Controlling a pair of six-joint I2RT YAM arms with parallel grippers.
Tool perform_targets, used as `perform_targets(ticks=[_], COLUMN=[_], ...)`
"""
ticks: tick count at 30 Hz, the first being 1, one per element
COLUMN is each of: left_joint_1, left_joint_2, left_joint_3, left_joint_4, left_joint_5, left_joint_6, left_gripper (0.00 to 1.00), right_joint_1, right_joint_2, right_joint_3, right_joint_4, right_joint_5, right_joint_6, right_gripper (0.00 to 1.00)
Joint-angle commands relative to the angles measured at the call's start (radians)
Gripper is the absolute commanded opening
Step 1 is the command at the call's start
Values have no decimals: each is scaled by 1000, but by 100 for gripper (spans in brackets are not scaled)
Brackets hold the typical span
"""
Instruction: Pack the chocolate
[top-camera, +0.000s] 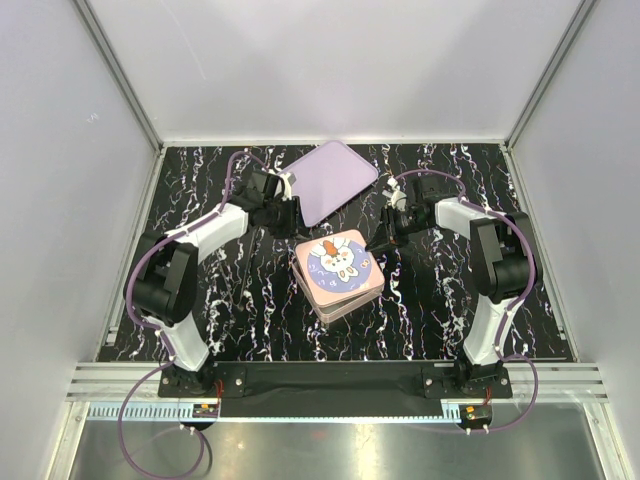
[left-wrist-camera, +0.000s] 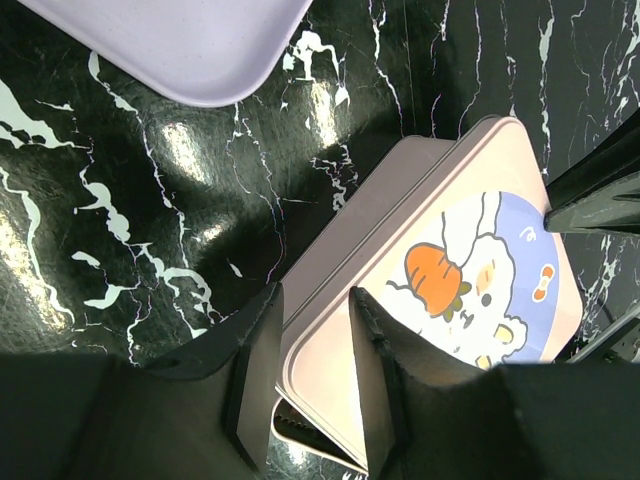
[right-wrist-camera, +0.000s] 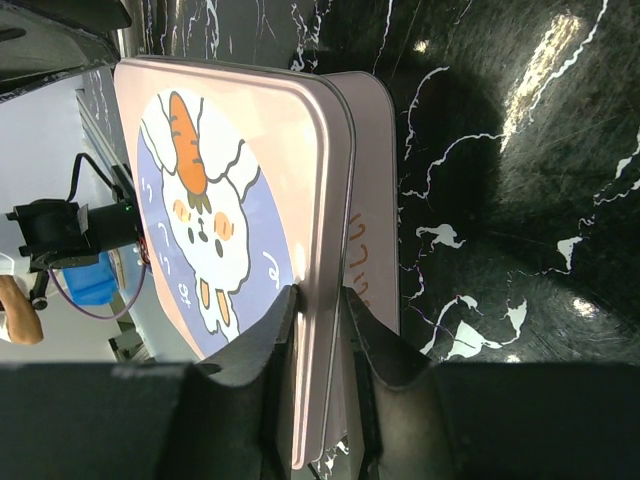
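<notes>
Left gripper (left-wrist-camera: 315, 375) is straddling the bunny lid (left-wrist-camera: 470, 300) at its left rim, jaws part open; right gripper (right-wrist-camera: 320, 365) is clamping the lid's opposite rim, equally near. Lid is sitting offset on pink box (right-wrist-camera: 375, 250); chocolate isn't showing, probably lying under lid

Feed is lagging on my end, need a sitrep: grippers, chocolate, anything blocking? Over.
Right gripper clamped on bunny lid; left gripper straddling its rim, part open. Lid skewed over pink box. No chocolate in view. Behind: purple tray.
</notes>
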Motion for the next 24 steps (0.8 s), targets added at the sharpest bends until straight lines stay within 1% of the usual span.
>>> perform_targets(ticks=[1,4,8,13,19,24], left_joint_1=[-4,-5,-10,-25,-25,-28], left_joint_2=[-11,25,59,52,50,52], left_joint_3=[42,88,130,118,96,101], left_joint_4=[-20,-63,-89,-92,-108,-112], left_joint_5=[-21,-68,-82,-71,-101,-96], left_joint_6=[29,44,60,66,66,66], left_gripper=[38,38,36,33,33,31], right_joint_1=[18,17,18,17,20,20], right_joint_2=[-41,-37,-38,-37,-35,-41], right_joint_3=[30,31,28,34,33,34], right_joint_4=[-13,-18,-22,-25,-24,-29], right_joint_5=[31,37,43,51,53,54], right_joint_6=[-41,-43,-46,-46,-44,-44], right_gripper=[23,23,22,25,25,27])
